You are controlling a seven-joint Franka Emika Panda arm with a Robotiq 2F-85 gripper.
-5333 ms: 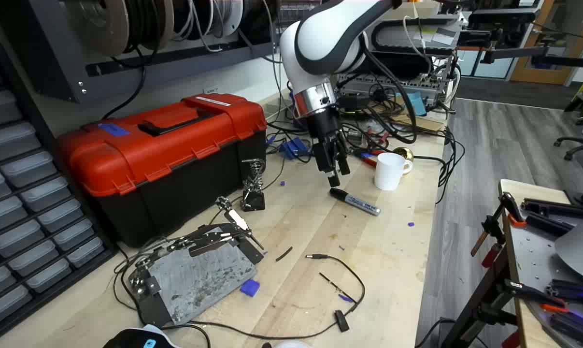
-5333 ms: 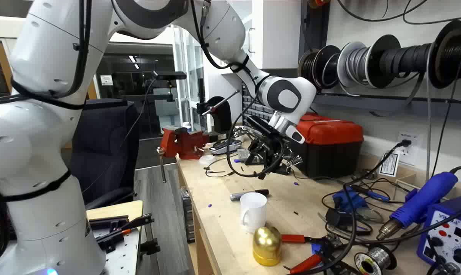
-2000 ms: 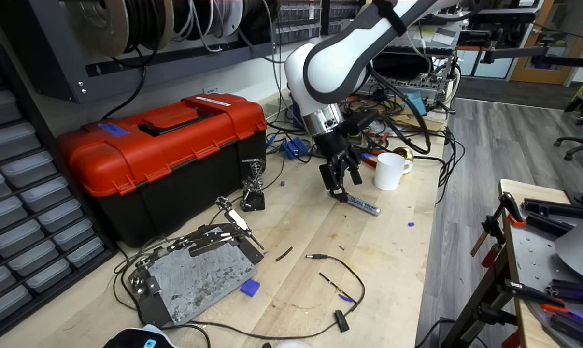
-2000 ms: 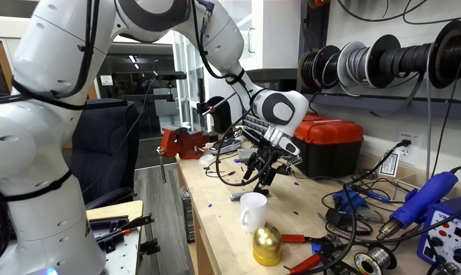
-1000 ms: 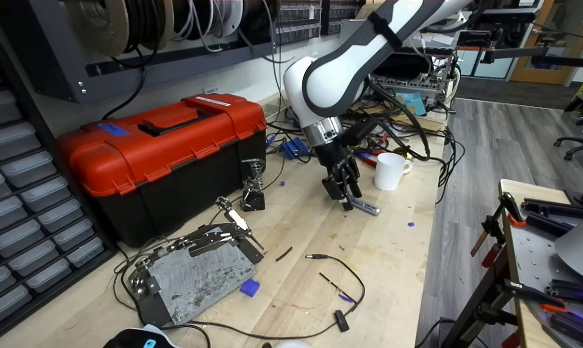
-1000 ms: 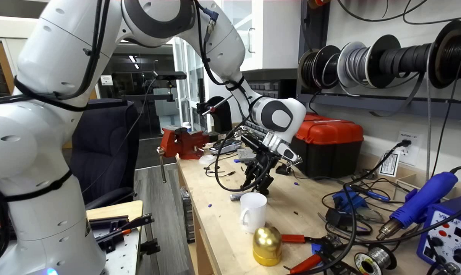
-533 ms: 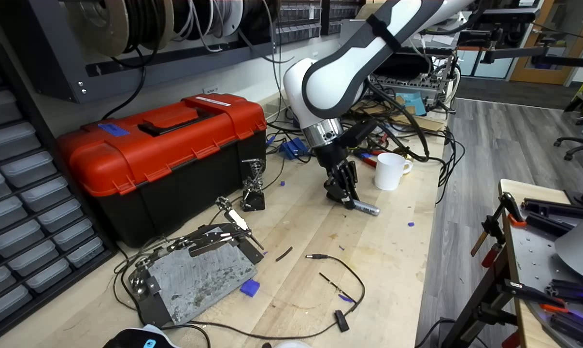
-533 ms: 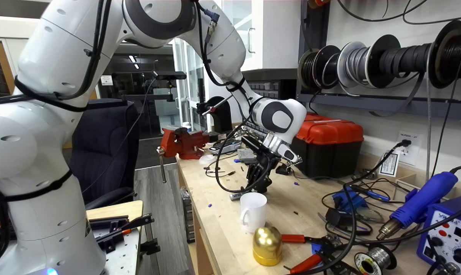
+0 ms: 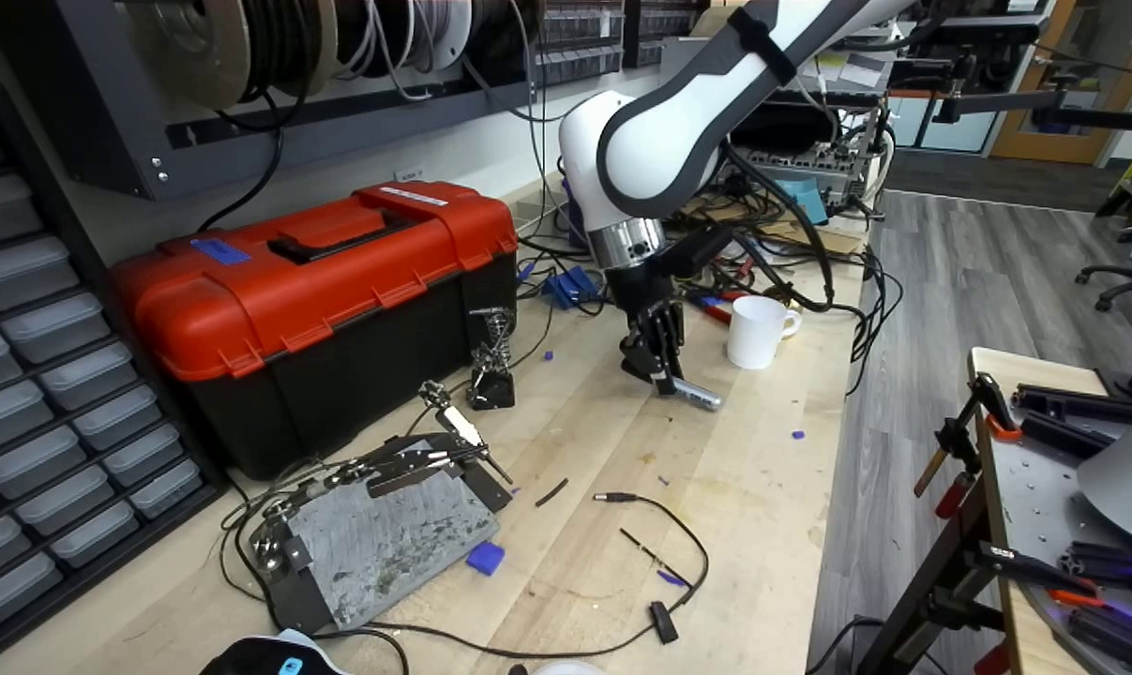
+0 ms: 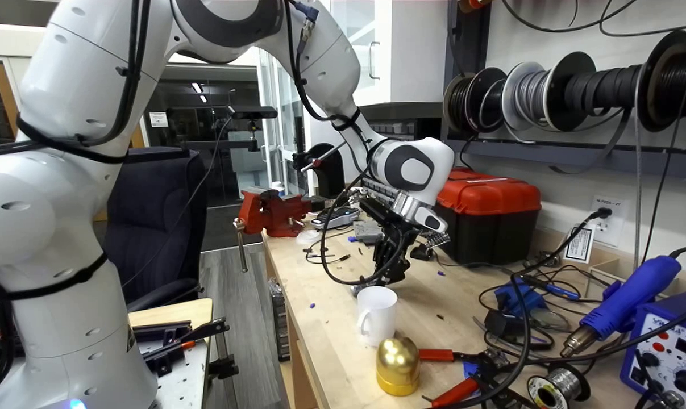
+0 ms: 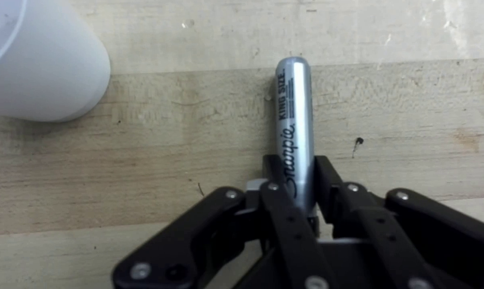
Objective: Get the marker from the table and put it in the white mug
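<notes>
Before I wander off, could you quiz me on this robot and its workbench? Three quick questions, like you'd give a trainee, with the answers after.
1. True or false: the gripper is closed on the marker, which is outside the white mug.

2. Which of these stands closest to the white mug?
a) the red toolbox
b) the gold dome-shaped object
c) the red vise

3. Fill in the missing word printed on the marker, readable in the wrist view: "____ SIZE".

Key: 1. True. 2. b. 3. KING.
</notes>
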